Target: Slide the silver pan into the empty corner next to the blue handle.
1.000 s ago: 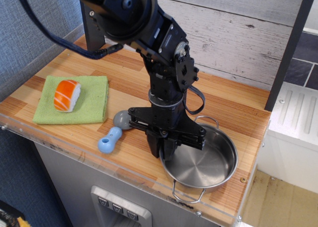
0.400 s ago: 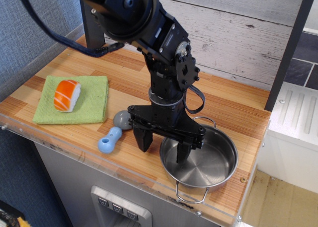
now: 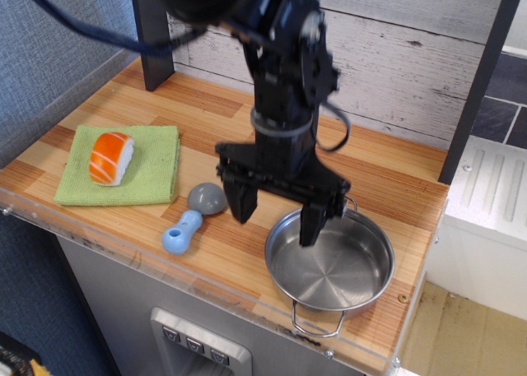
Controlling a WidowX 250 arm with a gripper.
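Note:
The silver pan [image 3: 333,269] sits flat on the striped wood countertop at the front right corner, one wire loop handle hanging over the clear plastic rim. The blue handle [image 3: 179,233] with its grey dome head [image 3: 207,199] lies just left of the pan. My gripper [image 3: 277,215] is open and empty. It hangs above the pan's left rim, one finger [image 3: 244,203] over the counter and the other finger [image 3: 311,222] over the pan. The bare corner patch [image 3: 402,304] with a small screw shows right of the pan.
A green cloth [image 3: 123,174] at the left carries an orange-and-white sushi piece [image 3: 110,156]. A white plank wall [image 3: 412,55] stands behind. A dark post [image 3: 478,80] rises at the right. The clear rim [image 3: 247,314] edges the counter front.
The gripper opened and let go of the pan's left rim. It then rose above the pan. The pan stayed in the front right corner.

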